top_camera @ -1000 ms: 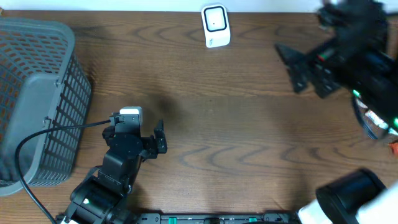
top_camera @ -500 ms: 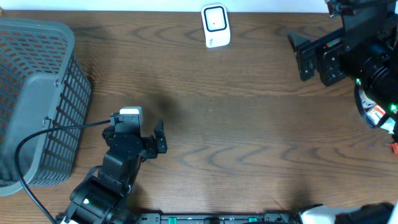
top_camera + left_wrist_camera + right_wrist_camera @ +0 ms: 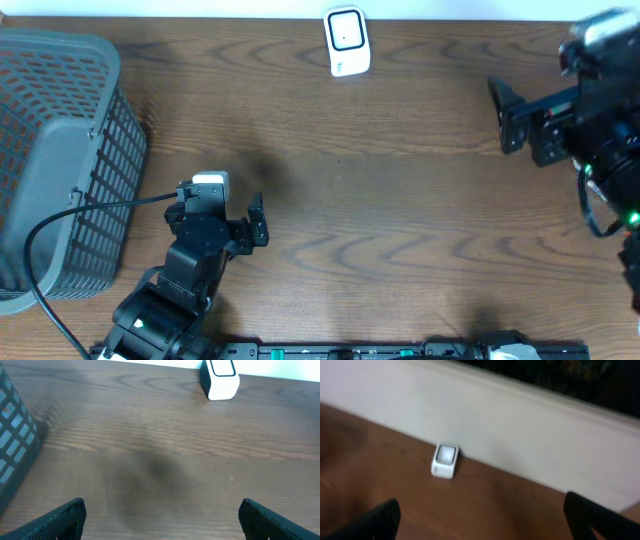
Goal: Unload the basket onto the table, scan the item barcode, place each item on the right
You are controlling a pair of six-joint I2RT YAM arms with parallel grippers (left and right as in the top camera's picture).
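Note:
The white barcode scanner [image 3: 347, 42] stands at the table's far edge, centre; it also shows in the left wrist view [image 3: 220, 379] and, small and blurred, in the right wrist view [image 3: 444, 460]. Items show at the right edge, partly hidden by my right arm. My left gripper [image 3: 222, 205] sits near the front left, pointing toward the scanner, its jaws wide open over bare wood [image 3: 162, 510]. My right gripper [image 3: 515, 120] hangs at the right side, turned toward the left, and is open with nothing between its fingers [image 3: 482, 512].
A grey plastic mesh basket [image 3: 60, 160] fills the left end of the table; its corner shows in the left wrist view [image 3: 12, 445]. A black cable [image 3: 90, 205] runs from the left arm along the basket. A white wall [image 3: 530, 435] rises behind the table.
The right arm has swung toward the right edge and slightly down, away from the table's middle. The left arm has stayed still.

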